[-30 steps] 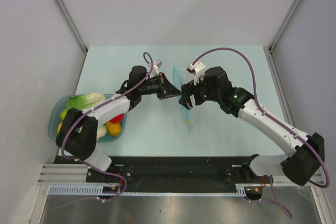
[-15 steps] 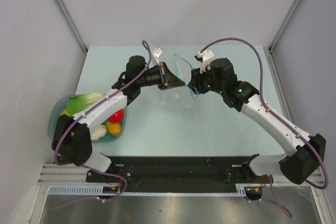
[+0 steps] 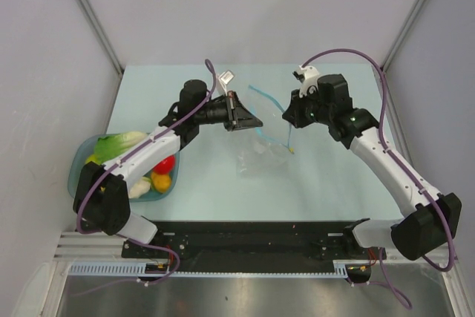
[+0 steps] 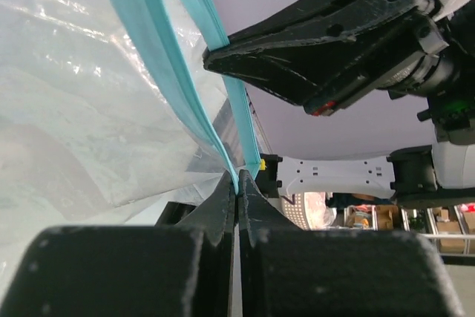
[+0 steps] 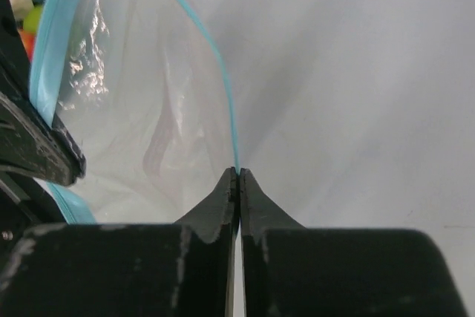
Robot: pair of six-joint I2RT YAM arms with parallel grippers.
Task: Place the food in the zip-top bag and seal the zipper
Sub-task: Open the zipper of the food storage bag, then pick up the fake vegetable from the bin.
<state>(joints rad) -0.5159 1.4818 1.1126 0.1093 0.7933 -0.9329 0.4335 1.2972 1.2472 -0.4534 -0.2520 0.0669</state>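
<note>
The left gripper [image 4: 237,183] has its fingertips pressed together on the zipper [image 4: 159,57], whose blue strip rises straight out of the pinch. The right gripper [image 5: 237,174] is likewise clamped flat on a thin blue-edged lip of the zip-top bag [image 5: 148,109].

Just past both pairs of fingertips the clear film hangs slack between the two tools. Whether its lower end touches the table [image 3: 334,183] I cannot tell.

The film looks very light, limp and slick, and it crumples rather than holding a shape. The strip seems the only firm part, so the best hold is on it, one lip per tool.

Farthest off, back beside the left arm's forearm, the food [image 3: 165,165] lies in a teal bowl [image 3: 176,176]. It is probably light and prone to rolling.
</note>
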